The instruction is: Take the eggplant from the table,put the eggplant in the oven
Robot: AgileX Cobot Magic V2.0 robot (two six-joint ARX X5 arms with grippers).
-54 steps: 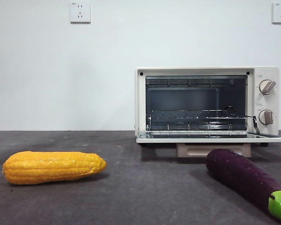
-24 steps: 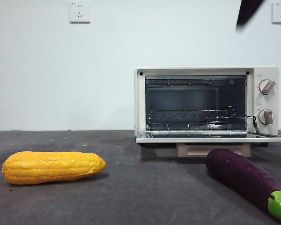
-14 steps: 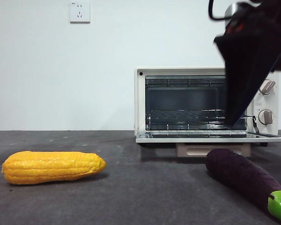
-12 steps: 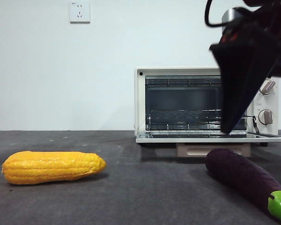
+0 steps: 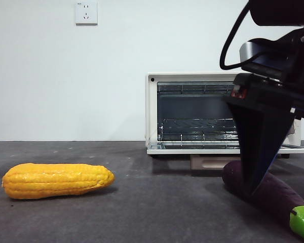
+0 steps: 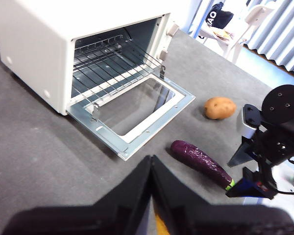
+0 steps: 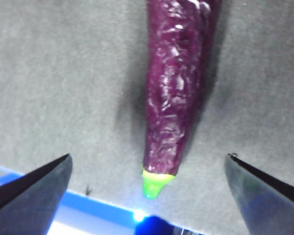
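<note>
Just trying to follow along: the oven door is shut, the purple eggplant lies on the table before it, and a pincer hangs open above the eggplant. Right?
Not quite: the oven door is open, folded down flat, with the wire rack showing, as the left wrist view makes plain. The rest holds: the eggplant lies on the table before it, and the right pincer hangs open above it.

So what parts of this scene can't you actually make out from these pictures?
- Front view: the right gripper covers the oven's knobs and the middle of the eggplant.
- Front view: the eggplant's green cap is cut off by the picture's edge.
- Left wrist view: the left gripper hides most of a yellow thing, only a sliver shows.
- Right wrist view: the eggplant's thick end runs out of the picture.
- Left wrist view: the potato never appears in the front view.
</note>
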